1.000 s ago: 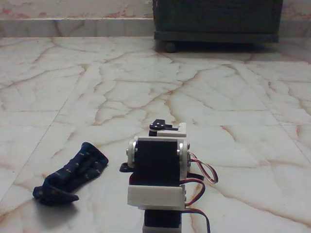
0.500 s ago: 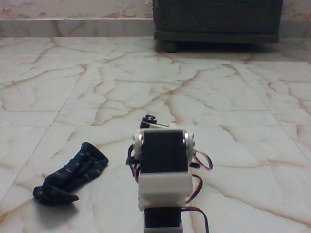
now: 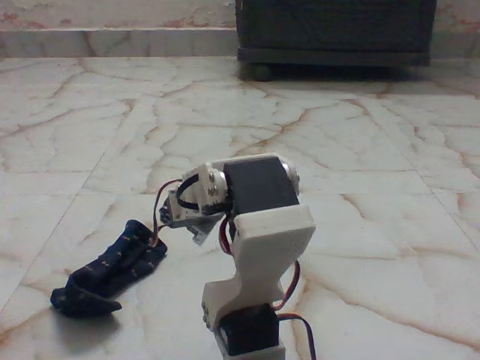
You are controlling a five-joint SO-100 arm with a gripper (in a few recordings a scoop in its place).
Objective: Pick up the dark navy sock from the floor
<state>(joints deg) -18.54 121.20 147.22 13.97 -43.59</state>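
- Dark navy sock (image 3: 109, 271), lower left of frame, flat on floor (image 3: 360, 150); not yet lifted
- Gripper (image 3: 187, 217), left of centre, angled toward sock's upper end, probably for reaching; jaws' state impossible to tell

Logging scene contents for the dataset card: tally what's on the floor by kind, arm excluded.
Socks: 1, the small soft dark navy fabric sock lying on the glossy cream-white marble floor.
Furniture: 1, the dark cabinet on round feet at the back wall.
Total: 2.
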